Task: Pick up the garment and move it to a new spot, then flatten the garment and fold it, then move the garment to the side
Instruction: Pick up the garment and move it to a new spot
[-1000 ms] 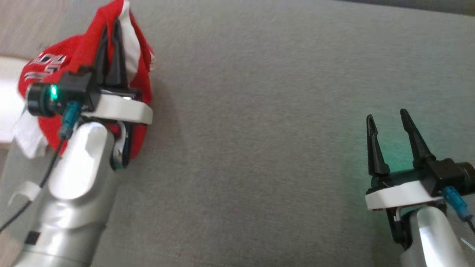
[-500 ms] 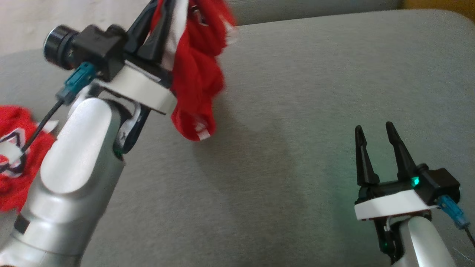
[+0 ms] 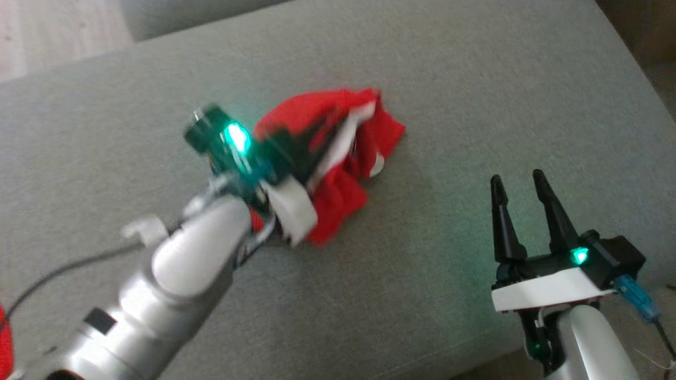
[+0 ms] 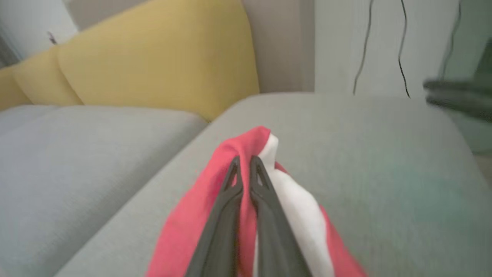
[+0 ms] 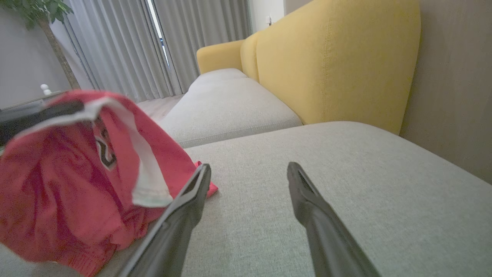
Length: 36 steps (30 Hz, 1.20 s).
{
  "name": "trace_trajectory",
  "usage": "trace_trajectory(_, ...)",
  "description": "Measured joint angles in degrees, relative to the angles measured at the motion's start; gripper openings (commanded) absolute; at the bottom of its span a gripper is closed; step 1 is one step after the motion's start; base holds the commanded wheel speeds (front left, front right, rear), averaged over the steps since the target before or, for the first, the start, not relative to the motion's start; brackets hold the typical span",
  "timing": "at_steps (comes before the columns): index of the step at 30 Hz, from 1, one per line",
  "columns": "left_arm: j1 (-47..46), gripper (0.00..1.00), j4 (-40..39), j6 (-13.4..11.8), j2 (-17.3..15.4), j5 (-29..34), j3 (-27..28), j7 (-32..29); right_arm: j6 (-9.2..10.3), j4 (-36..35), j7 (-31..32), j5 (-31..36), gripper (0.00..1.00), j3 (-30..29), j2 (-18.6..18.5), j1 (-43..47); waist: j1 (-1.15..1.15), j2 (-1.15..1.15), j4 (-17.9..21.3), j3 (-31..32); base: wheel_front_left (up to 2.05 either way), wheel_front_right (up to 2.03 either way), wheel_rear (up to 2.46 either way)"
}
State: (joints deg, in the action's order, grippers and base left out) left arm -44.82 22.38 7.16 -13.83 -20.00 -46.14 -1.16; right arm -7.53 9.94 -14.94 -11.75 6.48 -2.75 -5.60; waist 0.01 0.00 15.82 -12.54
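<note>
Bunched red garment (image 3: pixel 338 158) with white trim, lower folds on the grey cushion (image 3: pixel 475 79).

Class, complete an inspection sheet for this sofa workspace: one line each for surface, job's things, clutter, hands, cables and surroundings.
Surface: grey cushion, plain weave, no stains seen.
Job's things: red and white garment, bunched, lower folds apparently touching the cushion.
Clutter: red sliver at the head view's lower left edge, too little to identify.
Hands: left hand shut on the garment; right hand open, empty, apart from the garment.
Cables: dark cable along the left forearm; blue connector at the right wrist; thin cables hanging down a wall.
Surroundings: yellow backrests, curtains, plant.
</note>
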Motion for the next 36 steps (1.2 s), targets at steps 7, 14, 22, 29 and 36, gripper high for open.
trace_trajectory(7,3.0,0.00,17.1,0.3,4.6,4.0,-6.7,11.5,0.00,-0.1,0.0,-1.0,1.00,1.8,0.0,-1.3,0.00,0.00,3.0,-4.3,0.00,0.00,0.00)
trace_trajectory(14,3.2,1.00,21.8,-3.9,9.2,4.0,-5.6,15.5,0.00,0.1,0.0,-0.4,1.00,1.4,0.0,-0.8,-0.01,0.00,0.9,-2.7,0.00,0.00,0.00)
trace_trajectory(22,15.1,1.00,9.6,-10.5,9.9,3.3,1.3,15.6,0.00,1.4,0.0,2.8,1.00,-1.4,0.1,4.2,-0.02,0.00,-4.9,3.7,0.00,0.00,0.00)
trace_trajectory(29,32.8,1.00,-3.1,-17.4,7.5,4.7,10.8,15.6,0.00,1.5,0.1,3.4,1.00,-4.6,0.1,10.5,-0.03,0.00,-12.1,9.9,0.00,0.00,0.00)
trace_trajectory(36,46.4,1.00,-13.3,-19.2,7.3,5.4,20.4,15.6,0.00,0.8,0.1,3.4,1.00,-6.7,0.2,13.8,-0.03,0.00,-18.4,13.6,0.00,0.00,0.00)
